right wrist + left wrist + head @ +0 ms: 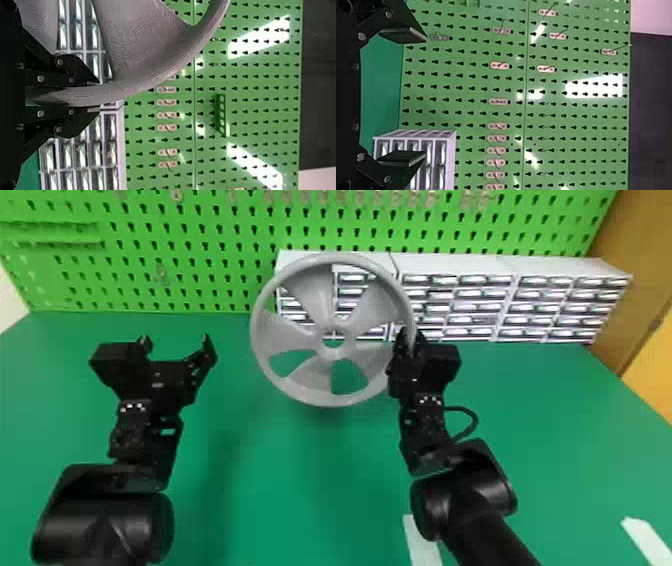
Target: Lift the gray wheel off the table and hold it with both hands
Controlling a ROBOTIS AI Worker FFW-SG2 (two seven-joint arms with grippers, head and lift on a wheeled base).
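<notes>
While your right gripper (411, 334) pinches the rim of the spoked gray wheel (332, 353), your left gripper (175, 337) stands open, apart from the facing rim. Wheel upright, inward of your right hand, apparently clear of the green table (280, 490). Step, as judged: securing the second grip. Next: bring left fingers around that rim, align, close; hold right steady.

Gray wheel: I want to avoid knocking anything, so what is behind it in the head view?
Through the upper gaps of the gray wheel, drawers of the white cabinet show; through the lower gaps, the green table. Whatever lies behind its solid parts is covered.
</notes>
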